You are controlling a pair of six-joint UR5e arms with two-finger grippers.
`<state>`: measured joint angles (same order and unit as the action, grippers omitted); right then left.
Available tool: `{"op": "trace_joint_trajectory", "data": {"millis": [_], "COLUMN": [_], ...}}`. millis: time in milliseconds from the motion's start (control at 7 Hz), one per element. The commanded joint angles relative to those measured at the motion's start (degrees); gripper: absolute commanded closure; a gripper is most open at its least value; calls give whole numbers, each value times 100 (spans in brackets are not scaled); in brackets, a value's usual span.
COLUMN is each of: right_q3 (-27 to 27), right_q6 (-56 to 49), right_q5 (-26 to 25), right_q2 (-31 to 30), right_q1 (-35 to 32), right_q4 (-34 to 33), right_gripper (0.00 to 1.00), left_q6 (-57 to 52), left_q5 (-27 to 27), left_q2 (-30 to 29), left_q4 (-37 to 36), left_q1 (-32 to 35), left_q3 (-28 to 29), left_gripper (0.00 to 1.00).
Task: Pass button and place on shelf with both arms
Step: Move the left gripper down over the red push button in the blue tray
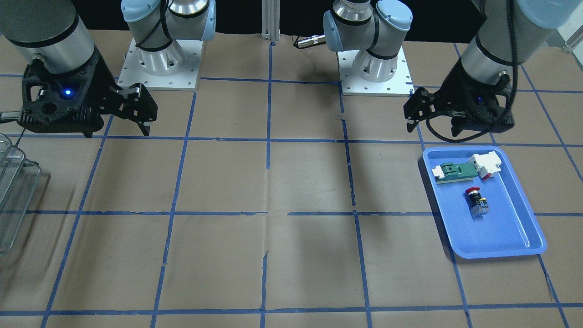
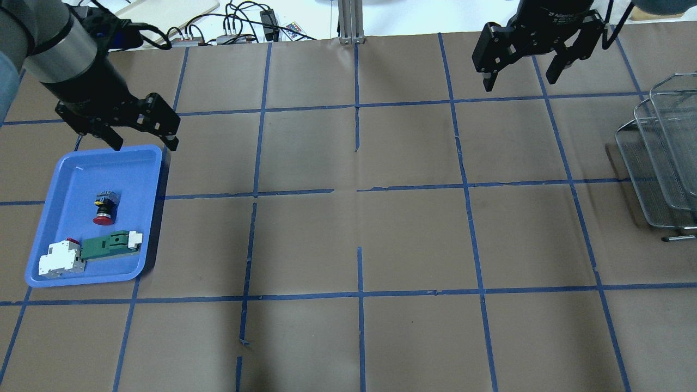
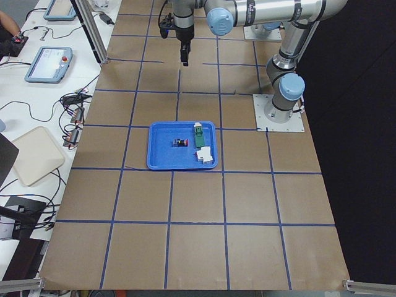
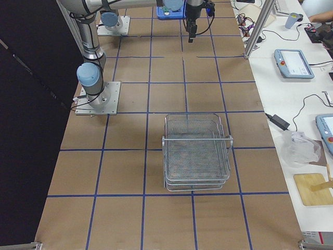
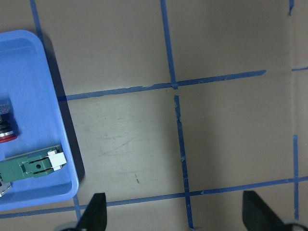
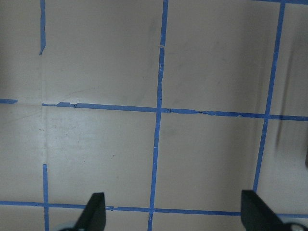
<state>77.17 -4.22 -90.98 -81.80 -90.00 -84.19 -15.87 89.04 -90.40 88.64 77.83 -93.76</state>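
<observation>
Brown-paper bench (image 1: 291, 182) with blue tape grid (image 1: 268, 139) is shown front-on. Button (image 1: 476, 200) is seen lying on its side in blue tray (image 1: 505, 228), red cap toward robot base, near green-and-white part (image 1: 455, 172) and white-and-red block (image 1: 487, 165). Left gripper (image 1: 432, 126) is held raised by tray's robot-side end, fingers apart, nothing held. Right gripper (image 1: 136, 119) is raised at view's other side, beside shelf (image 1: 13, 191), which is cut by frame edge.

Overhead: button's long axis is seen running toward/away from robot, and left gripper's fingers are spread across that axis. Right gripper is spread too, empty, well apart from tray.

Side views: tray and shelf are seen at opposite bench ends. Gripper state is not judged there.

Left wrist: button is cut by left frame edge and fingertips (image 5: 96, 211) sit well right of it. Button is judged to lie leftward of gripper, not under it. Sideways shift then descent is likely needed, no wrist turn. Left arm is clearly nearer.

Right wrist: only bench and tape are seen between parted fingertips (image 6: 94, 211).
</observation>
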Motion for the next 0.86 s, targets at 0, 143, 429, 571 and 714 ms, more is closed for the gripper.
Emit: {"op": "trace_joint_trajectory", "data": {"millis": [0, 143, 429, 571, 714], "right_q3": [0, 0, 0, 0, 0], "right_q6": [0, 0, -9, -9, -9], "right_q5": [10, 19, 10, 10, -7], "right_q2": [-12, -12, -3, 6, 15], "right_q1": [-9, -9, -9, -9, -9], "right_q4": [-1, -10, -1, -10, -10], "right_gripper": [0, 0, 0, 0, 0], "left_q6": [-616, -1393, -2232, -2288, -2306], "left_q5": [-10, -36, -89, -124, -211], "left_q2": [-144, -180, -687, -968, -1249], "left_q4": [-1079, -1669, -3362, -3676, -3687], "left_q1": [-845, -1362, -2050, -2253, -2420], "left_q3": [-727, -1175, -2080, -2233, -2226], "left_gripper": [0, 0, 0, 0, 0]}}
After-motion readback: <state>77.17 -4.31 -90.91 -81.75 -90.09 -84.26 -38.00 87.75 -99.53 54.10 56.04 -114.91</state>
